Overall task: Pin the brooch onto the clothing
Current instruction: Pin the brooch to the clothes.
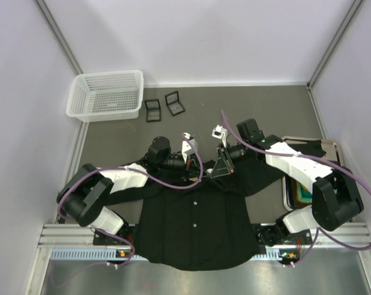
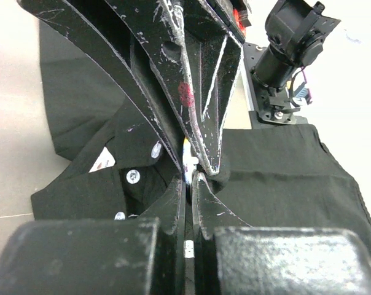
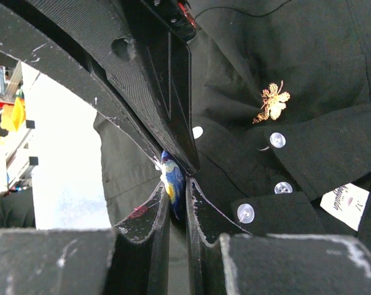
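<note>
While the right tool (image 3: 177,179) is pinching a small blue-and-yellow brooch (image 3: 173,189) between narrowly set fingers, the left tool (image 2: 188,178) is sitting fully closed, its tips meeting the right tool's tips head-on. I cannot tell whether it is nipping fabric or part of the brooch.

Both are working over the far end of the large black button-up shirt (image 1: 191,233). The shirt is lying flat on the grey surface (image 1: 253,110), its long axis running near to far and its collar on the far side.

The coming move is hinging on one relation: the brooch is hanging close over the cloth beside the collar, right of the button row. The fabric is therefore lying directly beneath the right tool, and the right arm is the one carrying the piece. The brooch's long axis appears to be running along the finger gap, though most of it is hidden.

The right wrist view is showing the brooch's colours and a gold leaf-shaped brooch (image 3: 271,103) sitting on the shirt near the white buttons (image 3: 276,140). The left wrist view is showing only a pale sliver (image 2: 187,161) between the tips, and the overhead view is hiding the held brooch entirely.
</note>
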Controlling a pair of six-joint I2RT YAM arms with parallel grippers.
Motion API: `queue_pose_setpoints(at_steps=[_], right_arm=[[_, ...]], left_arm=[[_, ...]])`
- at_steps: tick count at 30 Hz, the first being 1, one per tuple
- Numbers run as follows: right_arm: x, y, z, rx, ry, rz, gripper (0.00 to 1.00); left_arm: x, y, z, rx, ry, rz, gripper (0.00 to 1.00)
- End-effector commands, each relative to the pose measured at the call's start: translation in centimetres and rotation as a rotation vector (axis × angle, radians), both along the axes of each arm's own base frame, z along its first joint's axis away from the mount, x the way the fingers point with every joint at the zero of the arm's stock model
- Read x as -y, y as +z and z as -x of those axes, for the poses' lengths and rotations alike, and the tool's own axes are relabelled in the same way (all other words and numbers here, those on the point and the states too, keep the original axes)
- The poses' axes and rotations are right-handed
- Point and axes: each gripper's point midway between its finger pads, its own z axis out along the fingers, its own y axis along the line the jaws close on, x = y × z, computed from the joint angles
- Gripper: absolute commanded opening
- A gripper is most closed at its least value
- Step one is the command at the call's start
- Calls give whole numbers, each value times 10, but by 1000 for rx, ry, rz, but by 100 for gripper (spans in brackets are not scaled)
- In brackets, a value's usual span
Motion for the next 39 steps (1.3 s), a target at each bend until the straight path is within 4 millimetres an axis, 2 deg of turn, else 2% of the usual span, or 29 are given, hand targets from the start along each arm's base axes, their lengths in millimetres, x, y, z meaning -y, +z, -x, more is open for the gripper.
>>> queue_pose_setpoints(at_steps=[1, 9, 13, 18, 24, 29, 33, 39], right_arm=[[-1, 0, -31, -14, -116, 53, 0], [2, -5, -35, -47, -128, 102, 0], [2, -5, -28, -49, -101, 97, 0], [7, -6, -30, 75, -50, 94, 0], [8, 5, -24, 187, 27, 37, 0], [9, 9, -22, 226, 43, 25, 0], [9, 11, -20, 229, 49, 18, 0], [9, 15, -14, 242, 69, -9, 0]], left_arm=[[9, 44, 23, 228, -146, 124, 0], [9, 44, 30, 347, -181, 130, 0], [8, 45, 31, 398, -196, 132, 0], [6, 48, 43, 387, -264, 159, 0], [9, 50, 44, 300, -277, 153, 0], [12, 48, 40, 261, -256, 131, 10], [12, 46, 37, 254, -241, 117, 23], [10, 40, 33, 243, -213, 87, 28]])
